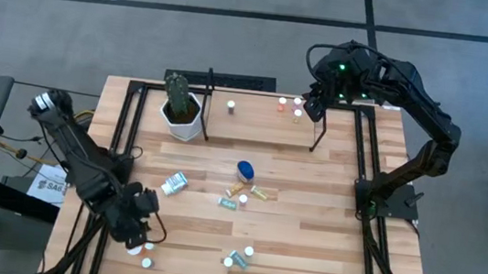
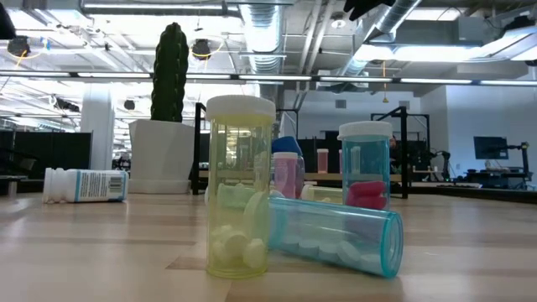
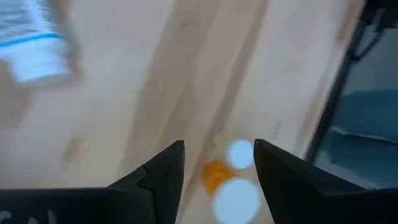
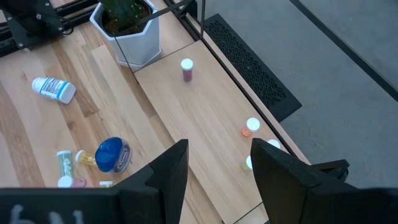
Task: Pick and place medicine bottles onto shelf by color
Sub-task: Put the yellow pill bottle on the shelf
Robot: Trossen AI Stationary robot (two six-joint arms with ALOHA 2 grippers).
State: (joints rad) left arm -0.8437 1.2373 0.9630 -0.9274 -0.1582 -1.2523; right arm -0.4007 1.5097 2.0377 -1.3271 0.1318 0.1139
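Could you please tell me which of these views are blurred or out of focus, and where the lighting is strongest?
Left wrist view: blurred throughout, white bottle smeared. Low view: yellow bottle sharp, bright ceiling strip lights behind. High and right wrist views: evenly lit, reasonably sharp.

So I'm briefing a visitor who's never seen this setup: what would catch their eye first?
Probably the scatter of medicine bottles lying mid-table around a rounded blue one. Then the cactus pot at the shelf's end, and the left gripper poised open over an orange bottle near the table's front edge.
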